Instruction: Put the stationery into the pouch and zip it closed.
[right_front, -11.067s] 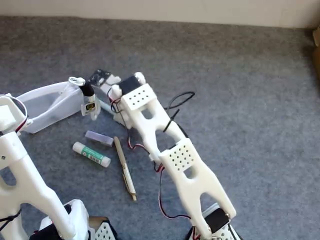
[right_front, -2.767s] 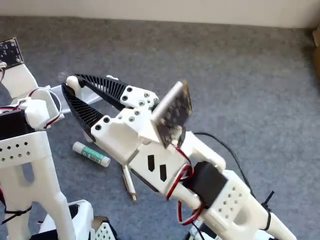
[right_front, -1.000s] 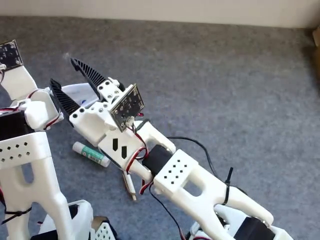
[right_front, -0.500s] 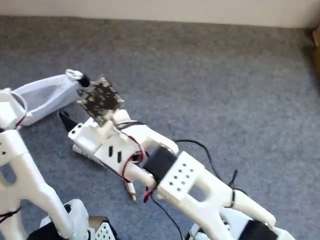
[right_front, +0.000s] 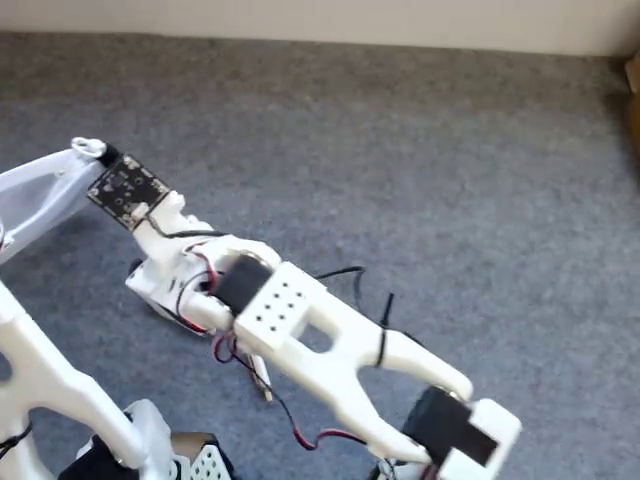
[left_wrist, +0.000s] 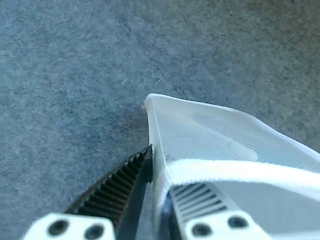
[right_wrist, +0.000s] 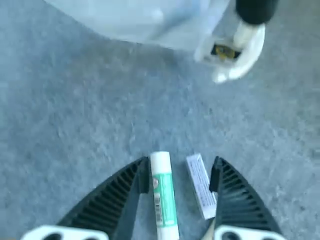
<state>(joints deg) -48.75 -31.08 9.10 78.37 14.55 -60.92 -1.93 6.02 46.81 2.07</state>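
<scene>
Pouch (left_wrist: 225, 145), translucent white mesh, pinched in left gripper (left_wrist: 156, 167); right gripper (right_wrist: 180, 167) apart around glue stick (right_wrist: 163, 197)

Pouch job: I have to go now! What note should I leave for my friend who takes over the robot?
Left gripper: shut on the edge of the pouch, holding it.
Right gripper: open, well above the carpet, one finger on each side of the glue stick and eraser, which lie side by side.
Pen: on the carpet, partly under the right arm.
Done: none of these three is in the pouch yet.
Left: grab the glue stick, eraser and pen, put each in the pouch, then zip it.
</scene>
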